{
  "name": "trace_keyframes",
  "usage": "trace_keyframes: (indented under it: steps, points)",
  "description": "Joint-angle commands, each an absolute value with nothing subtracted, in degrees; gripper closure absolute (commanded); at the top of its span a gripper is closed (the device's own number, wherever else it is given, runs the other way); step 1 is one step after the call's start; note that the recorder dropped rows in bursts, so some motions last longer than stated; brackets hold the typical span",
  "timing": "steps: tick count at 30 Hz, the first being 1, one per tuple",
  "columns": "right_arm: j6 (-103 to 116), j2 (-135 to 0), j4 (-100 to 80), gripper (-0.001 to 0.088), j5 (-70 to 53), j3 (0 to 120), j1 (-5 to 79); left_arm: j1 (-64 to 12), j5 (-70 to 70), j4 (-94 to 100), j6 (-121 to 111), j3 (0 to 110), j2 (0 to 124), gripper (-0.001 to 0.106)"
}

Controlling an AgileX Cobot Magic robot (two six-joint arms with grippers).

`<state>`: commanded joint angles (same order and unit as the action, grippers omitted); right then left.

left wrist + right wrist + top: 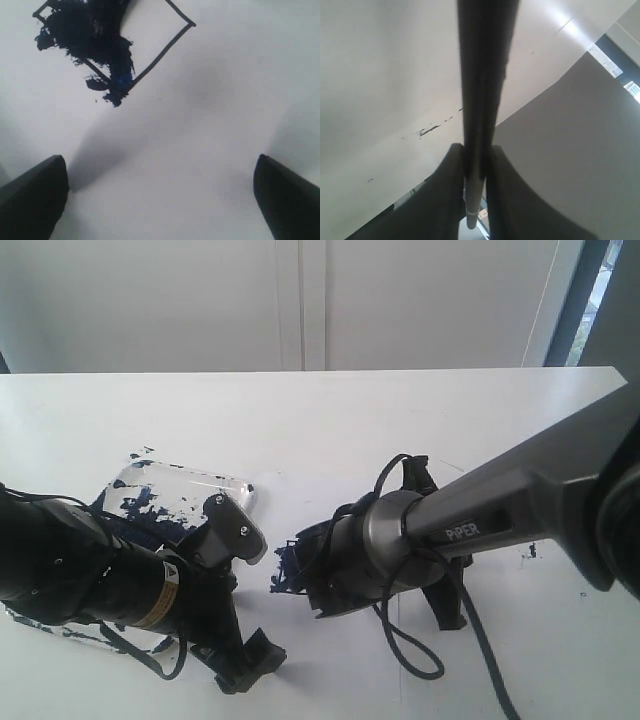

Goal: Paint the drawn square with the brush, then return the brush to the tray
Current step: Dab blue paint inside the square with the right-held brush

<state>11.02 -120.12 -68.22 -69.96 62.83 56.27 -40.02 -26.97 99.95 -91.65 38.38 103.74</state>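
Note:
My right gripper (475,150) is shut on the brush (482,75), whose thin dark handle runs straight out between the two fingers; its tip is out of that view. In the exterior view this gripper (310,585) hangs low to the right of the dark blue paint on the drawn square (283,565). The left wrist view shows the square (150,45) as a black outline, with one side covered in blue-black paint (90,35) that spills past the line. My left gripper (160,200) is open over bare white paper. The paint-smeared clear tray (185,485) lies at the left, partly under my left arm.
The white table (330,420) stretches to a white wall at the back. A few small paint specks (530,552) mark the surface at the right. Black cables (410,650) loop down from the right arm near the front edge.

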Motion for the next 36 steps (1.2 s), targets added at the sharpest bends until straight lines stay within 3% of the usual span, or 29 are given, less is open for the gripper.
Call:
trace_keyframes:
  steps: [12, 22, 36]
  points:
    - [10.7, -120.1, -67.8, 0.0868, -70.0, 62.8, 55.9, -40.0, -27.0, 99.9, -91.6, 38.4, 103.7, 0.005]
    - [6.2, -119.1, -61.6, 0.0868, -70.0, 62.5, 60.6, -40.0, -27.0, 99.9, -91.8, 38.4, 103.7, 0.005]
    - [8.3, -118.3, -63.3, 0.0868, -70.0, 59.4, 58.3, -40.0, -27.6, 99.9, -92.9, 38.4, 103.7, 0.005]
